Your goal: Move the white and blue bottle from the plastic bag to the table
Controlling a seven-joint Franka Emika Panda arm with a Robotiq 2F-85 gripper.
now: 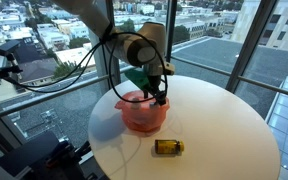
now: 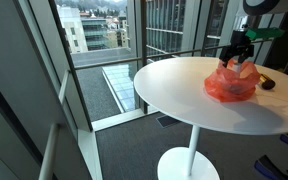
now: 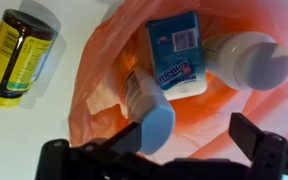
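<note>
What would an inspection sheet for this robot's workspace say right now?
Surface: round white table on a pedestal.
Job's things: white and blue bottle lying inside the orange plastic bag.
Clutter: large white bottle and blue box in the bag; amber bottle lying on the table beside it.
Grippers: end effector open, above the bag, holding nothing.
Cables: black cables hang along the arm.
Surroundings: glass walls, city outside.
</note>
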